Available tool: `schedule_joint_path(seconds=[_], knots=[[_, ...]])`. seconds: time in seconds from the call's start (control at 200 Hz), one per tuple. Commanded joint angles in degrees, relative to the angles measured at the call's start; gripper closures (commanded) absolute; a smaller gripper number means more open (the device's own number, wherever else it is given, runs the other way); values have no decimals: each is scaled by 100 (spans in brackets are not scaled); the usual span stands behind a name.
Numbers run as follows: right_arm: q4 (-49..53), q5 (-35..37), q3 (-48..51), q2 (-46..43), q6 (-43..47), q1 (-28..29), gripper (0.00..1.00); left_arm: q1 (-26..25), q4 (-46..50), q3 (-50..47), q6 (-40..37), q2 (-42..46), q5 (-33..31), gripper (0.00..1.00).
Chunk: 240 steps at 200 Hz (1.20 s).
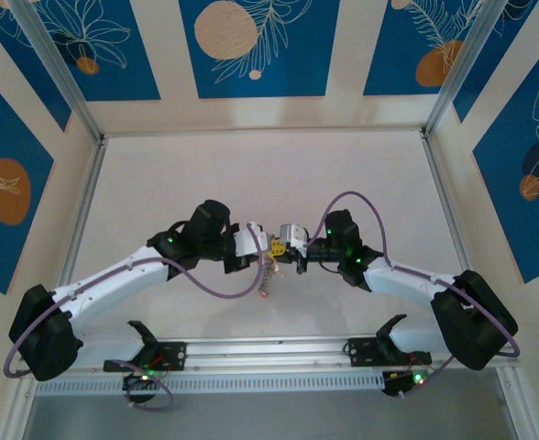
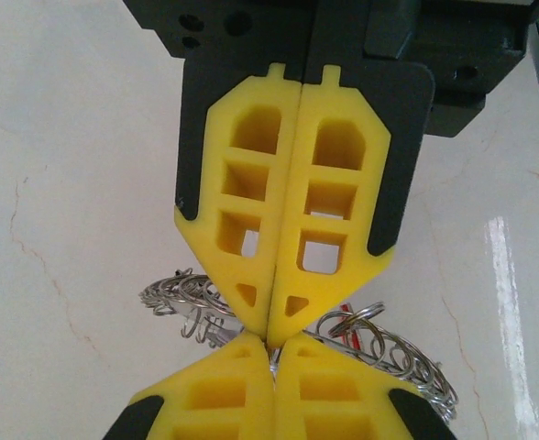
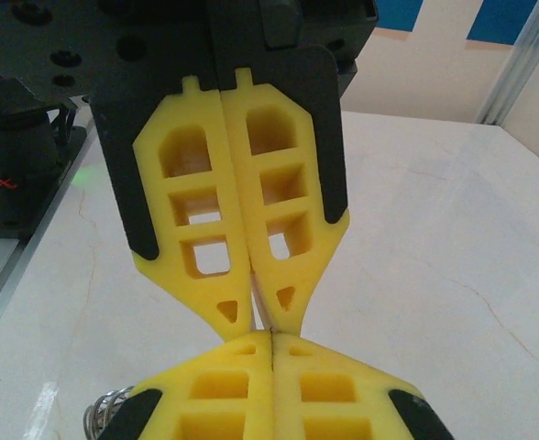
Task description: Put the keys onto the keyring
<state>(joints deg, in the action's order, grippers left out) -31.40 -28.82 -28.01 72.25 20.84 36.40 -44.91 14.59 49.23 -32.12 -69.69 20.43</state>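
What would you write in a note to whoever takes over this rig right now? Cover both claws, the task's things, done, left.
Left claw: shut. Right claw: shut, meeting it tip to tip.
Keyring: wire loops show either side of the meeting tips; which claw pinches it is unclear.
Keys: a red sliver shows among the loops; count hidden.
Done: cannot tell. To do: check every key is on.

At mid-counter (image 1: 251,174), left gripper (image 1: 268,244) tip to tip with right gripper (image 1: 283,246); between them, hanging below, keyring (image 2: 398,353).
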Motion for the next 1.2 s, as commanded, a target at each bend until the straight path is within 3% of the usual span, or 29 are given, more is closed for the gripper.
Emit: schedule_joint_path(seconds=[0.0,0.045,0.125,0.5,0.8,1.195], knots=[[-665,-156,49,102,-215,21,100,-85,-424,62,15,53,210,80],[-878,-181,74,138,-322,-14,100,-84,-557,-52,38,140,225,66],[-1016,-248,79,137,-420,-45,100,-63,-794,-310,41,346,208,62],[-1281,-666,258,-87,-621,-256,100,150,-1479,-934,221,929,435,64],[-1264,-808,389,-348,-669,-344,100,220,-1727,-1121,319,913,358,62],[-1252,-871,376,-379,-701,-353,100,224,-1933,-1017,452,568,1007,67]])
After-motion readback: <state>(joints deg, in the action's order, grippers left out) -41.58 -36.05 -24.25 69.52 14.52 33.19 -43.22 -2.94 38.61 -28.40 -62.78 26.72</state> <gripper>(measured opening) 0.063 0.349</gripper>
